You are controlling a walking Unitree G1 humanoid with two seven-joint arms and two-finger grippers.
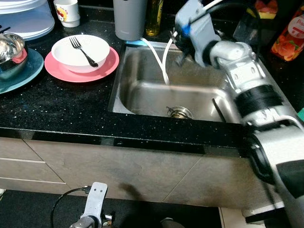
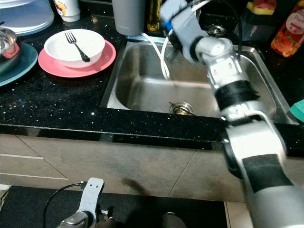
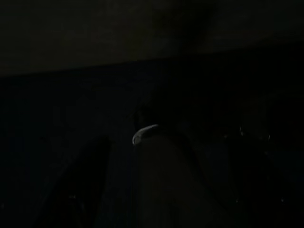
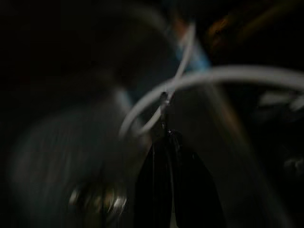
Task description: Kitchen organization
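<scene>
The right arm reaches out over the steel sink [image 1: 128, 85], and its right hand [image 4: 164, 137] hangs above the basin near the back rim. In the right wrist view its two black fingers [image 4: 156, 175] lie pressed together, with a thin white hose looping beyond their tips. The hose hangs down into the sink, below and slightly to the left of the hand. It runs from the back left corner of the basin down toward the middle and loops back up. The sink drain [image 1: 179, 112] lies further down, nearer the front wall than the hand.

Well off to the hand's left, on the black worktop [image 1: 57, 104], a white bowl [image 1: 80, 53] sits on a pink plate [image 1: 102, 66], with a dark fork [image 1: 83, 51] lying in the bowl, tines toward the back. A grey cup [image 1: 129, 19] stands just left of the hand, behind the sink corner.

The left hand [image 1: 92, 209] hangs idle low before the cabinet; its view is too dark to tell whether the fingers are parted.
</scene>
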